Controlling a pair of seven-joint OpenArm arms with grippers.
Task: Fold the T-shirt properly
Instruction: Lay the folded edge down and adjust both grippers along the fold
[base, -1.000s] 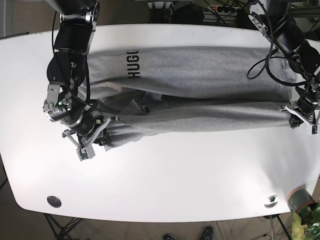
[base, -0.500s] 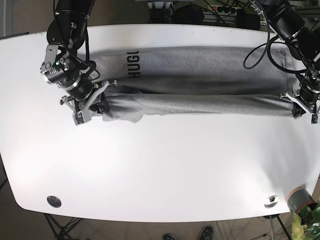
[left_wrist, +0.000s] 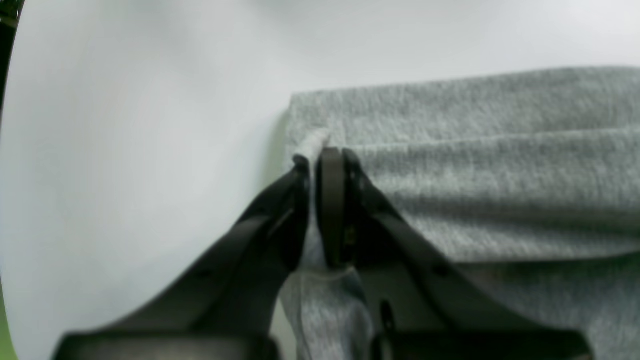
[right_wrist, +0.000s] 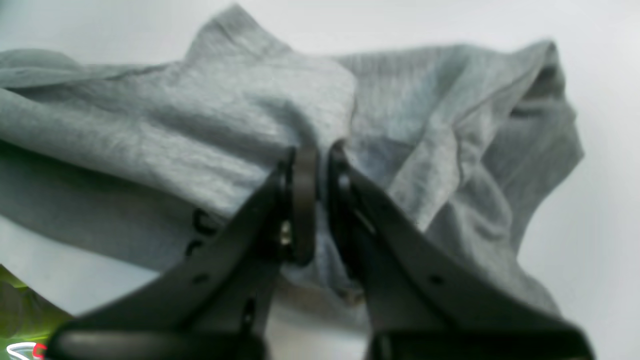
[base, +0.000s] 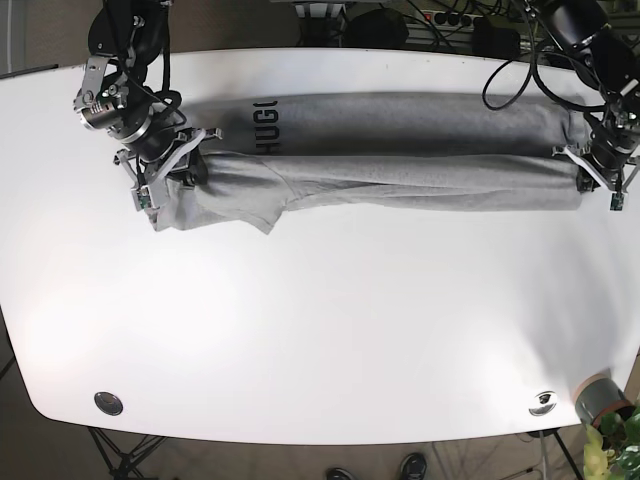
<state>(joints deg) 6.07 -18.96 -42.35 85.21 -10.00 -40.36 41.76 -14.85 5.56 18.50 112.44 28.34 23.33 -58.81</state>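
The grey T-shirt (base: 400, 150) lies stretched lengthwise across the far half of the white table (base: 330, 320), its near long edge folded up over the body, with dark "HUG" lettering near the left end. My left gripper (base: 597, 172) is shut on the shirt's corner (left_wrist: 316, 145) at the right end. At the left end my right gripper (base: 160, 185) is shut on bunched sleeve fabric (right_wrist: 320, 130). A loose sleeve flap (base: 235, 205) hangs toward the near side by the right gripper.
A round metal fitting (base: 107, 403) sits at the table's near left corner and another (base: 543, 402) at the near right. A grey pot with a plant (base: 605, 405) stands off the near right corner. Cables hang behind the far edge.
Both grippers have carried the near edge of the shirt toward the far side, laying it over the body. The fold is now narrower and the sleeve bunch sits higher on the left.
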